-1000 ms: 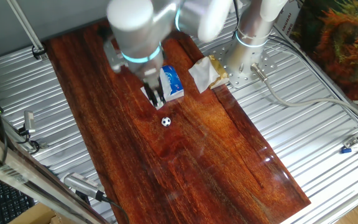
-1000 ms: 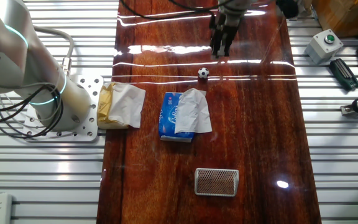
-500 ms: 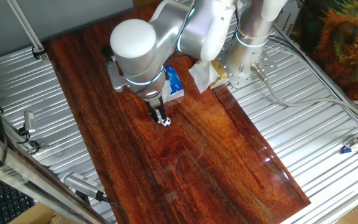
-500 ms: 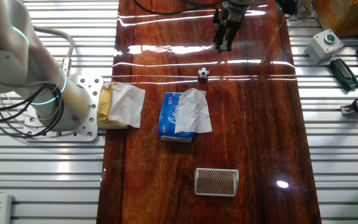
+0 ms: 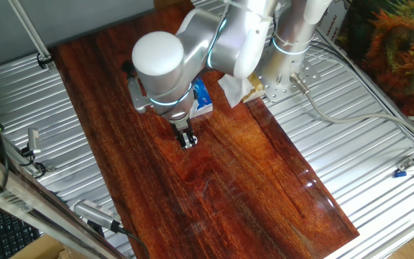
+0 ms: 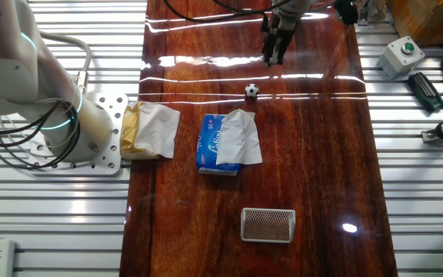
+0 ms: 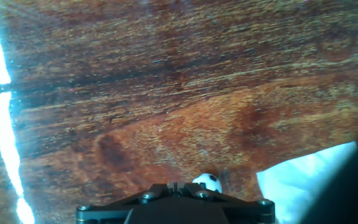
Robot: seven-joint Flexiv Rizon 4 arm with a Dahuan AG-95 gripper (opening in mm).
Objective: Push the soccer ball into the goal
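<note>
Hanging with fingers together and empty, the tool (image 6: 273,58) sits beyond the ball (image 6: 251,90); an off-line push would roll it past the goal (image 6: 268,225).

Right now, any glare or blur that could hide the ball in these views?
The other fixed view: bright glare streaks cross the board near the ball, which stays sharp. Hand view: blown-out white strip on the left; ball only peeks above the gripper body, slightly soft. One fixed view: even light, but the arm blocks the ball.
</note>
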